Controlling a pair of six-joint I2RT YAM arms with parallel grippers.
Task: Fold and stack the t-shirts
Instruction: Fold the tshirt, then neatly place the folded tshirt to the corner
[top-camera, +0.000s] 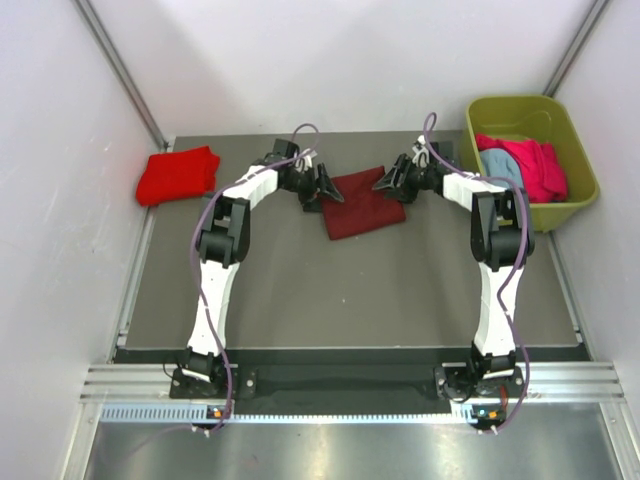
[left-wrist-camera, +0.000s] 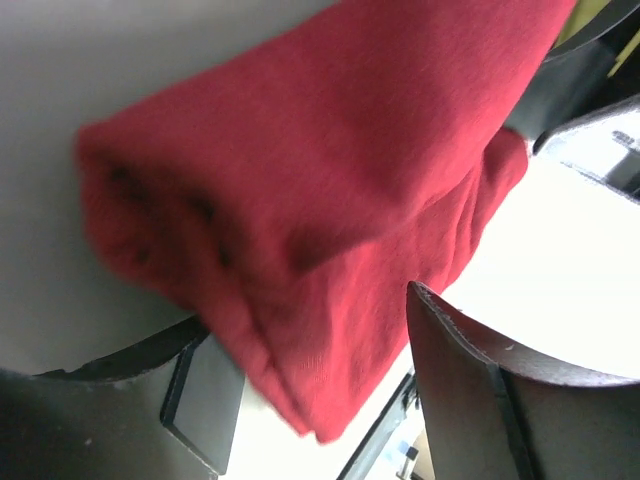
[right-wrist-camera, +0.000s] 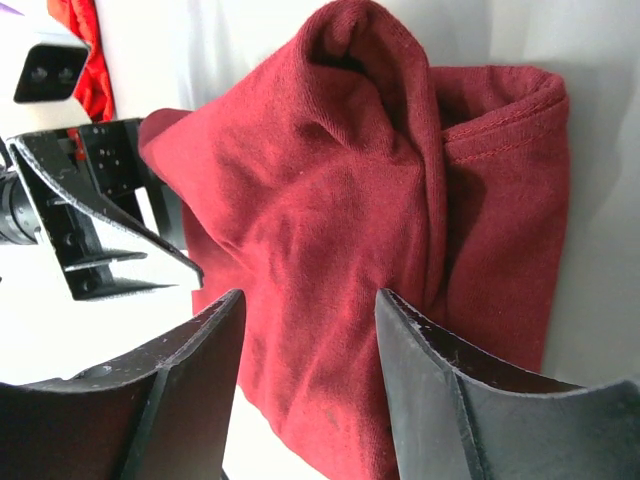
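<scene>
A folded dark maroon t-shirt (top-camera: 365, 205) lies mid-back on the worktop (top-camera: 350, 290), long axis running roughly left to right. Both spread wide, the left fingers (left-wrist-camera: 500, 400) and right fingers (right-wrist-camera: 450, 390) straddle its far corners.

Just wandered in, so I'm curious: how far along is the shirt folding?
Looks done: the bright red shirt lies folded at the far left of the table. In hand: the dark maroon shirt, folded small mid-table, with the left claw and right claw open at its edges. Left: pink and light blue shirts heaped in the green tub; nothing stacked yet.
</scene>
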